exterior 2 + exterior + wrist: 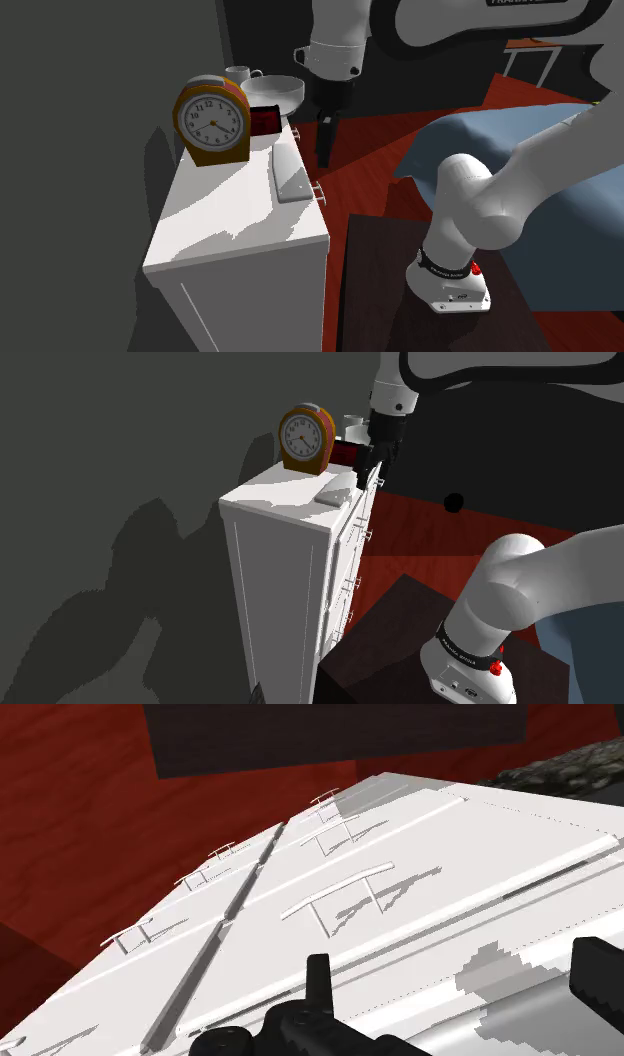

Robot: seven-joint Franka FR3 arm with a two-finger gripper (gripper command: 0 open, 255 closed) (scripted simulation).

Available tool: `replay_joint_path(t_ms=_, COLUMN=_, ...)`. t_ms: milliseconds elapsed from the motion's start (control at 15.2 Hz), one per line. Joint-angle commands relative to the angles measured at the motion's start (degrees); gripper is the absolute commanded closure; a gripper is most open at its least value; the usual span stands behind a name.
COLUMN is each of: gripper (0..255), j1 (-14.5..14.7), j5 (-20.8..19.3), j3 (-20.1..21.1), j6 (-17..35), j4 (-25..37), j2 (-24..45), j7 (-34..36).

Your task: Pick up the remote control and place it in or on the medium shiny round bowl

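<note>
The remote control [289,172] is a flat grey slab lying on top of the white dresser [230,225], near its front edge and in front of the clock; in the shoulder view the remote [331,496] lies by the dresser's near corner. The round pale bowl [275,92] stands at the back of the dresser top, behind a dark red object. My black gripper [325,145] hangs fingers down just off the dresser's front edge, beside the remote and between it and the bowl. In the wrist view the gripper [458,972] is open, its fingers [318,979] wide apart and holding nothing.
An orange-rimmed clock [213,122] stands upright on the dresser top, with a white mug [238,74] behind it and a dark red object [263,120] beside it. Drawer handles [338,892] stick out of the dresser front below the gripper. A dark stand [390,642] and red floor [420,532] lie below.
</note>
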Motion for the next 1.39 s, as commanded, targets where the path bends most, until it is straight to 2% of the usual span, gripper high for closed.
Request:
replay_joint_path(t_ms=0, gripper=0, j1=0.0, j5=0.0, j3=0.0, j6=0.0, j4=0.0, j2=0.0, j7=0.0)
replay_joint_path(t_ms=264, gripper=0, j1=-11.4, j5=5.9, j3=10.3, j6=-0.7, j4=8.9, j2=10.1, j7=36.7)
replay_joint_path(t_ms=396, gripper=0, j1=-17.0, j5=7.6, j3=14.0, j6=-1.3, j4=13.7, j2=15.1, j7=54.7)
replay_joint_path(t_ms=462, gripper=0, j1=-19.0, j5=8.0, j3=15.2, j6=-1.5, j4=15.3, j2=16.7, j7=61.1)
replay_joint_path(t_ms=924, gripper=0, j1=-18.6, j5=8.5, j3=15.6, j6=3.8, j4=9.5, j2=16.2, j7=60.9)
replay_joint_path(t_ms=1320, gripper=0, j1=-18.6, j5=8.5, j3=15.7, j6=4.2, j4=9.1, j2=16.1, j7=60.9)
